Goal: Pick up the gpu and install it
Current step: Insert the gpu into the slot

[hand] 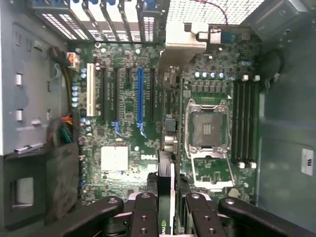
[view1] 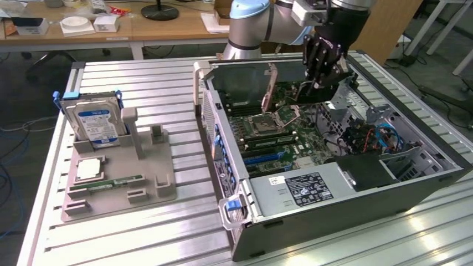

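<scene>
In the exterior view's upper right, over the open case (view1: 333, 219): holds the gpu (hand: 166, 180) edge-on in part-closed pincer (view1: 325, 82), above the board (hand: 126, 170) marked "DELL"; green logo on gpu.

Bright, even room light. Glare streaks the table (view1: 432, 235) at the exterior view's lower right, and the case (view1: 355, 213) interior lies in shade. In the wrist view the board (hand: 128, 123) is evenly lit; the close gripper (hand: 167, 203) and gpu (hand: 166, 175) look perhaps slightly out of focus.
</scene>
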`<state>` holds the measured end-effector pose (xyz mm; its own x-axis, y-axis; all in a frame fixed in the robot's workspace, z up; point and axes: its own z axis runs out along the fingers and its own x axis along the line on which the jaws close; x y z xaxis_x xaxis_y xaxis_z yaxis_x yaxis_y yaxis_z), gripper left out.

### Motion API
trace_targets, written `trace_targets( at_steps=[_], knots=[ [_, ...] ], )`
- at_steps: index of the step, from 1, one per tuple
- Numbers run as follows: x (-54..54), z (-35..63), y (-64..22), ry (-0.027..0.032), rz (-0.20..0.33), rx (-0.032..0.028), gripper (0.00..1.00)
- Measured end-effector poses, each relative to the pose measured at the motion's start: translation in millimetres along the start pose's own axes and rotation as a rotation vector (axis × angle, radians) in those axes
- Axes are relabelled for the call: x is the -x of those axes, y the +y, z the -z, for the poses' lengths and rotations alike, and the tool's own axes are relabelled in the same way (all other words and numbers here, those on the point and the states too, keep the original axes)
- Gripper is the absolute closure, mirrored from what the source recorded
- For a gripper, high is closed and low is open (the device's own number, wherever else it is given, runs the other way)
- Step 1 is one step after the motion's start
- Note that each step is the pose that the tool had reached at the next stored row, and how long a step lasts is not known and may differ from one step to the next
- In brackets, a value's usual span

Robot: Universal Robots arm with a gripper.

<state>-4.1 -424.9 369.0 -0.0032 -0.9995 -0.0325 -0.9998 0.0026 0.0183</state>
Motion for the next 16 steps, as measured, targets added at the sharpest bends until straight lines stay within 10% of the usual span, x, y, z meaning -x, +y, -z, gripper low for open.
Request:
trace_targets(
  at_steps=[2,16],
  knots=[
    [-1.1,-1.0,0.1,-0.0160,0.003,-0.0006,0.73],
    [-20.7,-22.8,3.9,-0.0209,-0.002,-0.0018,0.73]
  ],
)
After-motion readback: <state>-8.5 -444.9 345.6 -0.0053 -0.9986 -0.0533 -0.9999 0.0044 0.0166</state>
